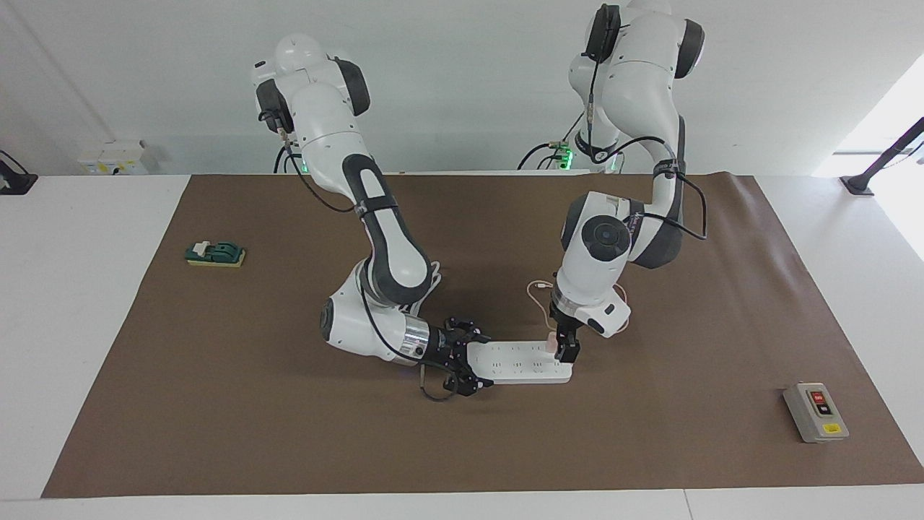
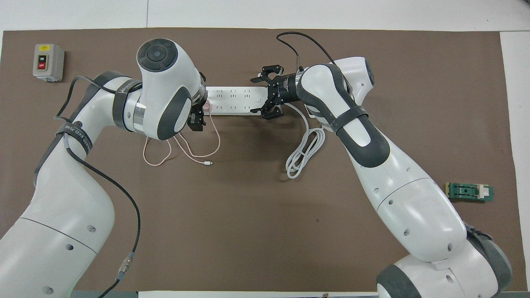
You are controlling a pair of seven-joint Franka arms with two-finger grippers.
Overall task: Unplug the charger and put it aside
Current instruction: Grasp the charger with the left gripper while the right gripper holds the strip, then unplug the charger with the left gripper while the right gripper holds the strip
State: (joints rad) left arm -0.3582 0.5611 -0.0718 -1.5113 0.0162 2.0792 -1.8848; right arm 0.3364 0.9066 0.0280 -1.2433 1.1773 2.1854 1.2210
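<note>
left end effector (image 1: 564, 345): open over charger (image 1: 551, 341) on power strip (image 1: 516, 361)
right end effector (image 1: 473, 365): spread around strip end
overhead only: pink cable (image 2: 198, 147) loops

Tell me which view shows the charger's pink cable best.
The overhead view: the pink cable lies looped on the mat, its whole run visible to its free connector end. The facing view shows only short bits of it beside the left arm's wrist.

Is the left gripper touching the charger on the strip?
Not touching. In the facing view the left gripper comes straight down over the pink charger plugged into the power strip, open around it.
</note>
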